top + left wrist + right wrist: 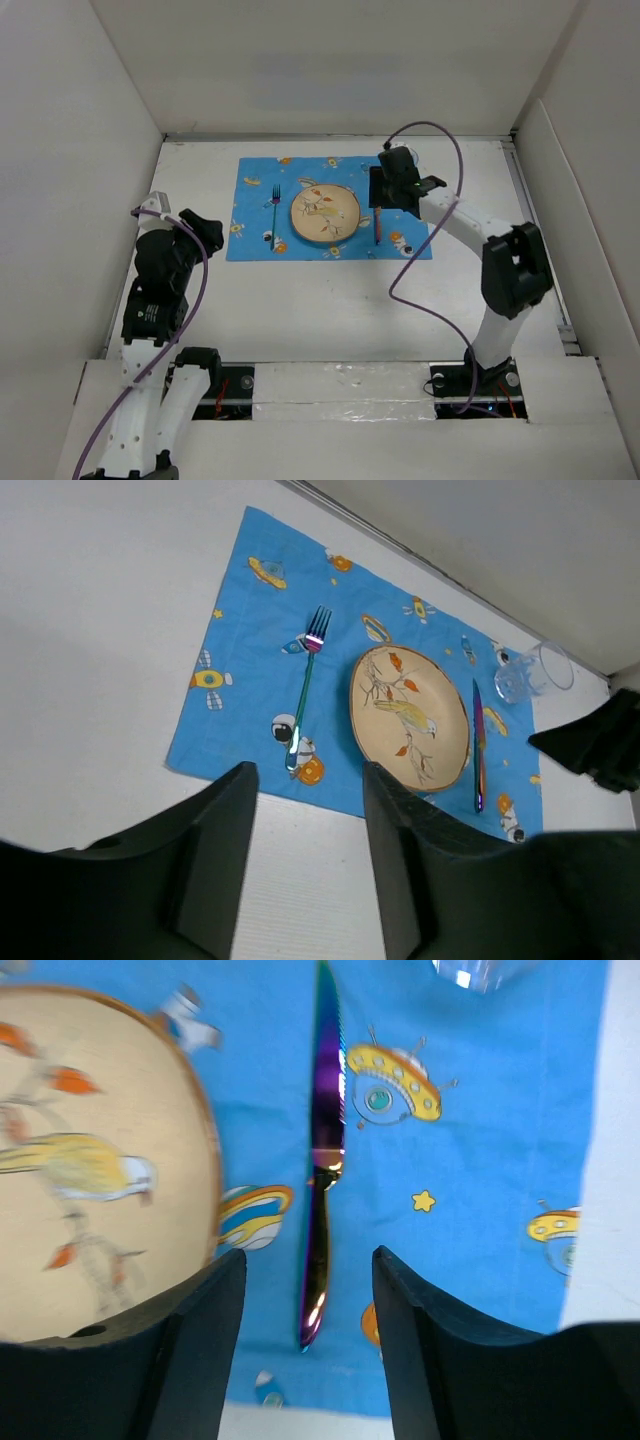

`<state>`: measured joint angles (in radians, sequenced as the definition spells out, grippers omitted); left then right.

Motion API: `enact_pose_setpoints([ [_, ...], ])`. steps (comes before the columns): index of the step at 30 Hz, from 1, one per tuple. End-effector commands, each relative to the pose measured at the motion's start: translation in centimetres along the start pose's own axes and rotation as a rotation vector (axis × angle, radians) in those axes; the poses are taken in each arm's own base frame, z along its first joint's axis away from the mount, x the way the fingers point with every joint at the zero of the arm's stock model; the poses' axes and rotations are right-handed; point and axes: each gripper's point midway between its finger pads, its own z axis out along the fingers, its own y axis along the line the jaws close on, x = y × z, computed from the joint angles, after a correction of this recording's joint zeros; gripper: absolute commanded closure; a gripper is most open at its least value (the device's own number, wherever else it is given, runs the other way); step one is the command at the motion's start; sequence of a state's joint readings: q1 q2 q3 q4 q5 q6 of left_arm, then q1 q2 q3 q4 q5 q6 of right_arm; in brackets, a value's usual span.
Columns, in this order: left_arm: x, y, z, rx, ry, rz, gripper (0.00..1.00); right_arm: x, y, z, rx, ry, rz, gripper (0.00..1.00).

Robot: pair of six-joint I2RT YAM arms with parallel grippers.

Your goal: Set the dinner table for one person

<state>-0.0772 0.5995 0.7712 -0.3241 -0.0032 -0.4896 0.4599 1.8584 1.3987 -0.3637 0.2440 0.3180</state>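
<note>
Bench: white matte bench (330, 310) is lying flat between upright white panels (60, 200), taking up the whole floor of the scene, with both arm bases sitting at its near edge.
Placemat: blue cartoon-printed placemat (255, 205) is lying on the far middle of the bench.
Plate: round plate (325, 213) with a bird-and-branch print is sitting at the centre of the placemat.
Fork: fork (275, 215) is lying on the cloth left of the plate, apart from it, tines pointing far.
Knife: iridescent knife (322, 1160) is lying flat on the cloth just right of the plate, not touching it, blade pointing far.
Glass: clear glass (533, 670) is sitting at the far right corner of the placemat, beyond the knife's tip.
Right pincer: right pincer (310, 1260) is hovering over the knife's blade with its fingers spread wide, gripping nothing.
Left pincer: left pincer (310, 775) is hanging above the left part of the bench, just left of the placemat, fingers parted and empty.
Cables: purple cable (450, 150) is looping along each arm.
</note>
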Motion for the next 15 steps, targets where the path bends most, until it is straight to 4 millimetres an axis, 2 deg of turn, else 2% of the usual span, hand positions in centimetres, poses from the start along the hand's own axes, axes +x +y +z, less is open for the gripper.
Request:
enact_pose_setpoints([
  [1,-1.9,-1.4,-0.4,0.073,-0.064,0.017,0.54,-7.1,2.3,-9.6,-0.094,-0.245,0.020,0.39],
  [2,-2.0,-1.4,-0.4,0.076,-0.069,0.017,0.53,-8.0,1.7,-11.1,-0.080,-0.281,0.032,0.39],
  [4,-2.1,-1.9,-0.5,0.106,-0.066,0.029,0.51,-8.7,2.2,-14.5,-0.097,-0.349,0.023,0.37],
  [5,-2.3,-2.2,-0.6,0.118,-0.070,0.031,0.50,-10.1,1.7,-18.1,-0.118,-0.423,0.048,0.00],
  [7,-2.9,-3.3,-1.2,0.167,-0.076,0.033,0.48,-10.2,1.3,-21.7,-0.142,-0.486,0.086,0.00],
  [8,-4.3,-4.3,-2.0,0.191,-0.105,0.032,0.48,-11.4,-0.4,-26.9,-0.165,-0.612,0.155,0.00],
  [9,-4.9,-4.8,-2.5,0.206,-0.117,0.030,0.48,-10.2,-1.6,-27.5,-0.164,-0.638,0.173,0.00],
  [10,-5.6,-5.2,-3.1,0.214,-0.131,0.026,0.47,-10.7,-2.0,-30.1,-0.209,-0.727,0.221,0.00],
  [11,-7.4,-6.3,-4.8,0.245,-0.189,0.026,0.47,-10.5,-3.2,-32.1,-0.226,-0.786,0.257,0.00],
  [12,-8.3,-6.5,-5.7,0.253,-0.224,0.023,0.47,-10.3,-5.5,-37.0,-0.278,-0.911,0.329,0.00],
  [15,-11.4,-7.3,-9.7,0.277,-0.370,0.009,0.47,-7.7,-9.3,-39.3,-0.267,-1.027,0.457,0.00],
])
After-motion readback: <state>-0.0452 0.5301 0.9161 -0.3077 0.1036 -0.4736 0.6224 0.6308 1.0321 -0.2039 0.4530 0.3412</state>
